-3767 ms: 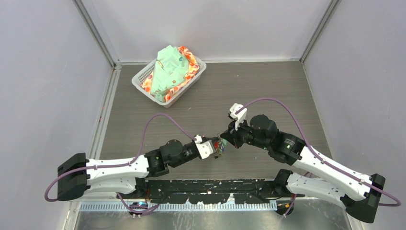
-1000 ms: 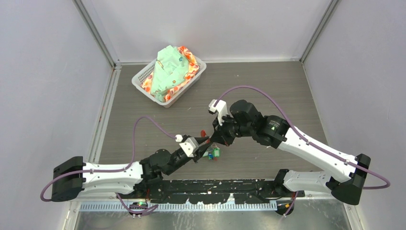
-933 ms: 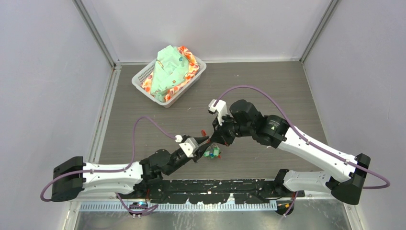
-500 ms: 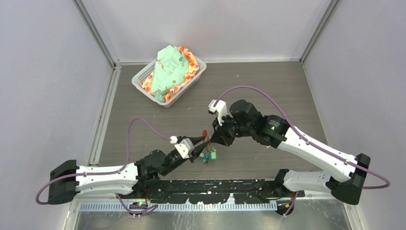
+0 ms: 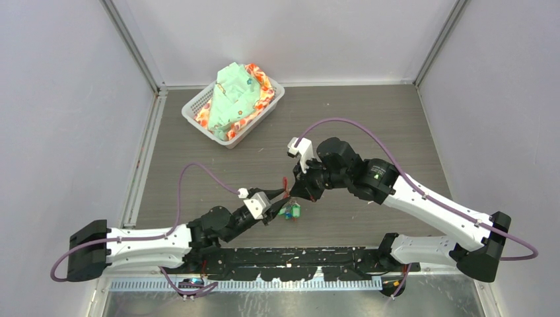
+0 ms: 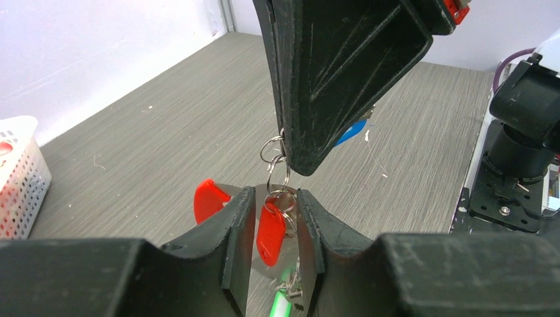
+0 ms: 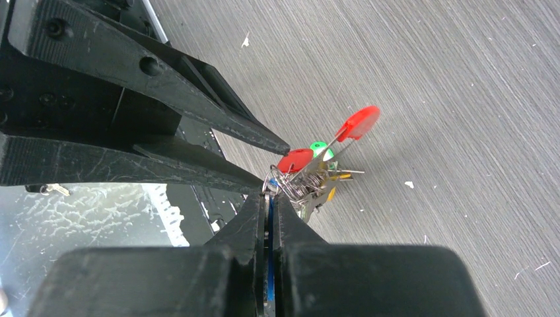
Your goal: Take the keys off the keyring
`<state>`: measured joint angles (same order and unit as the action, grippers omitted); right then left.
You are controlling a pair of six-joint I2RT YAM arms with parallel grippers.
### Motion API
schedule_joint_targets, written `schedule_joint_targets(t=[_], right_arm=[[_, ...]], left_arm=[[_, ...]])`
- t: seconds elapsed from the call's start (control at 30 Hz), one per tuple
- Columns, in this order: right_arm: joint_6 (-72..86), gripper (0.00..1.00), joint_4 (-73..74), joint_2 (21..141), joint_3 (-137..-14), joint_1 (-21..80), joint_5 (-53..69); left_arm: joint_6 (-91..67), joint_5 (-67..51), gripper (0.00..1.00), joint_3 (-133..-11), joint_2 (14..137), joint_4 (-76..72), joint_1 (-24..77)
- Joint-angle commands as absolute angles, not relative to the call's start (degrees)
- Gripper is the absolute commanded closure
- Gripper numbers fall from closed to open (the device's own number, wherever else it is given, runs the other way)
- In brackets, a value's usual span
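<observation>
The keys (image 5: 289,211) hang as a bunch with green, blue and red tags, well above the table between my two grippers. My right gripper (image 5: 295,196) is shut on a blue-tagged key (image 7: 269,206), and the bunch (image 7: 310,178) dangles from its tips. Thin metal keyring loops (image 6: 276,150) hang below the right fingers (image 6: 330,66). My left gripper (image 6: 275,218) is open, its jaws on either side of a red tag (image 6: 271,232) and the rings. Another red piece (image 6: 206,198) lies left of the jaws. No dark fob shows.
A white basket (image 5: 198,105) holding a pale green and orange cloth (image 5: 234,99) stands at the far left of the table; its corner shows in the left wrist view (image 6: 16,172). Grey walls close in the left, right and back sides.
Over the last second my left arm drew back to the left, then edged right again. The bunch swung slightly. My right arm has hardly moved.
</observation>
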<state>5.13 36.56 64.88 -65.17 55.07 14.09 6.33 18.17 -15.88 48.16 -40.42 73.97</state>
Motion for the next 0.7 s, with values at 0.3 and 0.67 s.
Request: schedule_joint_targets(t=[0.3, 0.67], right_arm=[[5.86, 0.99, 33.49, 63.66, -67.85, 55.33, 15.04], [5.81, 0.99, 33.53, 63.80, -67.76, 55.33, 15.20]], left_arm=[[1.83, 10.57, 0.67, -18.52, 46.23, -37.66, 70.14], [-1.63, 4.77, 0.67, -19.58, 44.56, -36.23, 66.02]])
